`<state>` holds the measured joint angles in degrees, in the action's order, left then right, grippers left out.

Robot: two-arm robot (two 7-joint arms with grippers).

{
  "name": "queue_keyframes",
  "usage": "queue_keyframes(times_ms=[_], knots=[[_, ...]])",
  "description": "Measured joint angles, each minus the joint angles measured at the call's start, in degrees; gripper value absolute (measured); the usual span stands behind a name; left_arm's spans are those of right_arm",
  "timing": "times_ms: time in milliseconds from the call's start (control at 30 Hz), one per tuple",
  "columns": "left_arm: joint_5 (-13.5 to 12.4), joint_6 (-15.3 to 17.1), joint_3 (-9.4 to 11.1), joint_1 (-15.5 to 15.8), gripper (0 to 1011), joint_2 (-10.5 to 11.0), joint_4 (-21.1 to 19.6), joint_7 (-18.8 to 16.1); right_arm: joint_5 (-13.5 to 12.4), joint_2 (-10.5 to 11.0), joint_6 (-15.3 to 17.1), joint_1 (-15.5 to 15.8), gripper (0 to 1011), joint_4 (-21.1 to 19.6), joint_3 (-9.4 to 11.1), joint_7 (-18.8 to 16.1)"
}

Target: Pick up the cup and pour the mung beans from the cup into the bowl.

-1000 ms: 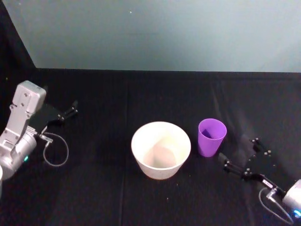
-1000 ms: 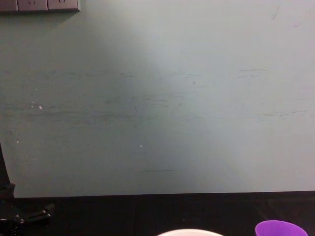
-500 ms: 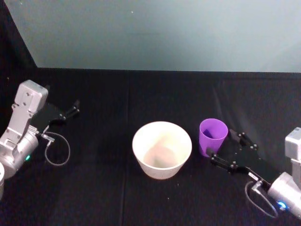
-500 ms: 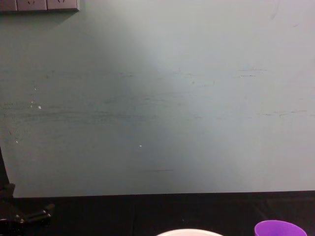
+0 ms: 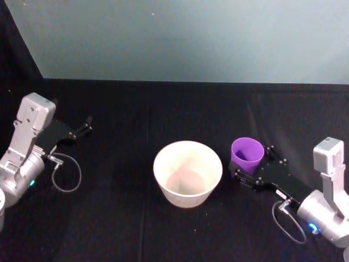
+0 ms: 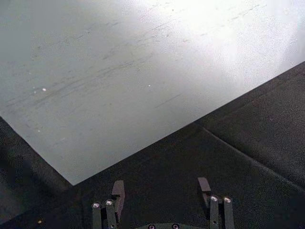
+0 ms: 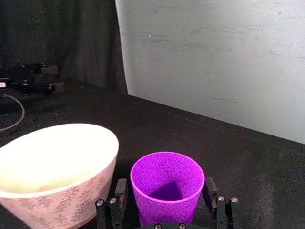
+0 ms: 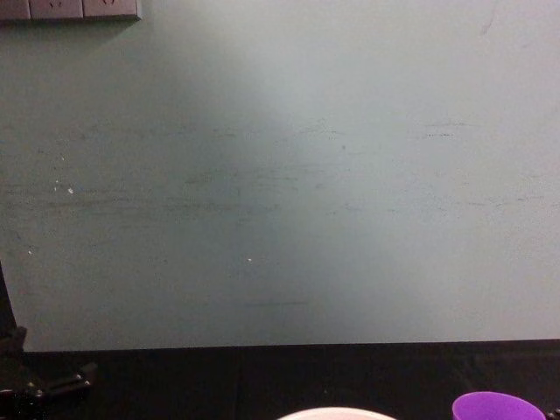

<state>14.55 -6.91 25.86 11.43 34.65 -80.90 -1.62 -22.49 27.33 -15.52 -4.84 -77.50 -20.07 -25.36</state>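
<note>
**Grasp step: closing on the cup beside the bowl**

Setup: The bowl (image 5: 188, 143) sits on the black cloth (image 5: 136, 109). The cup (image 5: 247, 153) stands upright just to the robot's right of the bowl, with a narrow gap between them. I cannot tell whether the mung beans lie at the cup's bottom; its inside reads as dark purple.

Right gripper (image 7: 164, 191): It is on the far side of the cup from the bowl. Its jaws are spread and straddle the cup's lower wall, one on each side. Each jaw is very close to the plastic, but I see no firm clamp, so I judge that it holds nothing yet.

Left gripper (image 6: 161, 183): It is parked well away from the bowl on the robot's left. Its jaws are apart and empty.

Notes for doing the step well:
- Close evenly, so that neither jaw pushes the cup toward the bowl before the other makes contact.
- The wall is smooth and tapers downward, so a low grip could let the cup slip. Seating the jaws a little higher would probably be safer.
- Squeeze gently, since thin plastic may flex.
- Lift straight up and clear of the bowl's rim before tilting.
- Tip toward the bowl's centre.
</note>
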Motion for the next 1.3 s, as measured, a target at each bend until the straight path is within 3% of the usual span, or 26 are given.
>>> queue_keyframes(times_ms=[533, 1300], knots=[[0.00, 0.00, 0.00, 0.00, 1000, 0.00, 0.00, 0.00, 0.92, -3.30, 2.06, -1.26, 1003, 1.79, 1.51, -0.34], [0.00, 0.00, 0.00, 0.00, 1000, 0.00, 0.00, 0.00, 2.24, -5.82, 2.83, -1.26, 1003, 2.38, 3.49, -1.28]])
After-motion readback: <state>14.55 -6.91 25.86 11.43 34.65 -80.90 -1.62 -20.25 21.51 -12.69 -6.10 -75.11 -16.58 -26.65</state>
